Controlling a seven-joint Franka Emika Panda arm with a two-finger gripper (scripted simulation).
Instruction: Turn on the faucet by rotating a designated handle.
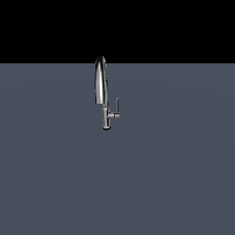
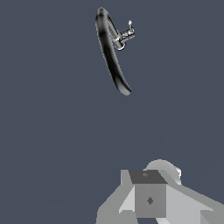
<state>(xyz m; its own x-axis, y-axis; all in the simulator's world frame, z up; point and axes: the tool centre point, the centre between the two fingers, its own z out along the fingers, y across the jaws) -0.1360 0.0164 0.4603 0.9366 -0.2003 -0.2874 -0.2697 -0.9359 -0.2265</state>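
The chrome faucet [image 1: 100,82] stands upright on the grey surface in the middle of the exterior view, its tall arched spout above a short base [image 1: 106,125]. The handle [image 1: 116,109] is a short stub off the lower stem towards the exterior view's right, ending in a slim rod that points up. In the wrist view I look down on the faucet [image 2: 110,54] from a distance, with the handle [image 2: 126,34] beside the stem. Nothing touches the faucet. Only grey robot parts [image 2: 151,197] show at the wrist view's edge; no fingers are visible. The arm does not show in the exterior view.
A flat blue-grey surface [image 1: 174,174] spreads all around the faucet, meeting a black background at the far edge. No other objects show.
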